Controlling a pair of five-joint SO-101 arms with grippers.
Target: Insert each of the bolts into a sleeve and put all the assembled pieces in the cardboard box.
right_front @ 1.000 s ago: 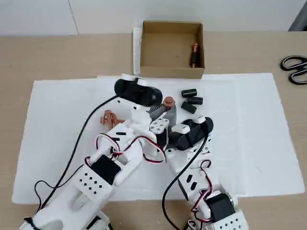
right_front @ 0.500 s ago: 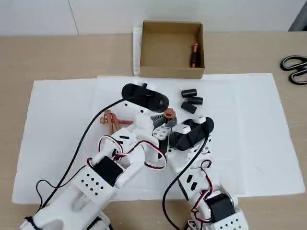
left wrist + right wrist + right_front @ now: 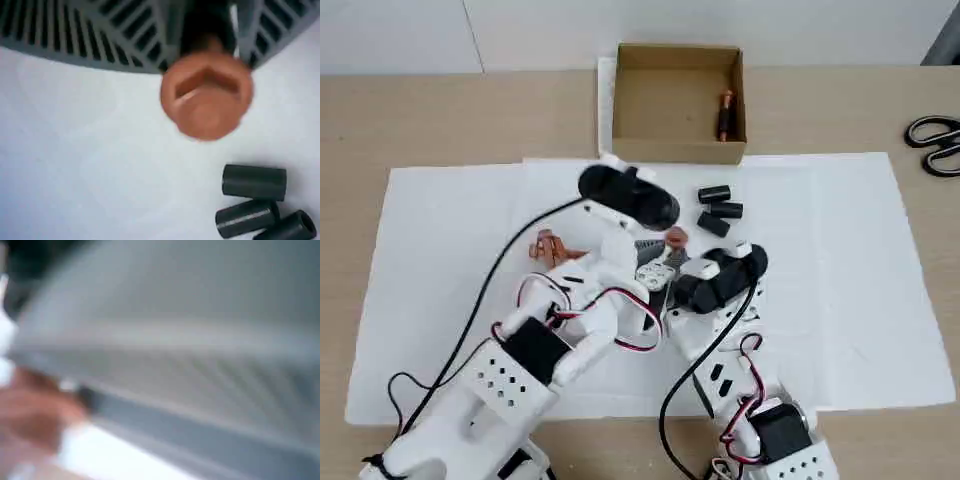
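Note:
My left gripper (image 3: 660,246) (image 3: 200,45) is shut on an orange bolt (image 3: 675,237) (image 3: 206,95). The bolt's hex head faces the left wrist camera, and a dark part shows behind the head. My right gripper (image 3: 666,274) sits just beside it, partly under the left arm. Three black sleeves (image 3: 718,210) (image 3: 254,182) lie loose on the white paper, close beyond the bolt. Loose orange bolts (image 3: 549,246) lie on the paper to the left. The cardboard box (image 3: 620,100) stands at the back with one assembled piece (image 3: 725,113) along its right wall.
White paper (image 3: 860,280) covers the middle of the wooden table. Scissors (image 3: 935,140) lie at the far right edge. The two arms cross closely at the centre, with cables looping over them. A blurred orange shape (image 3: 30,410) shows in the right wrist view.
The left arm has swung right, carrying the bolt nearer the right gripper. The right arm has barely moved.

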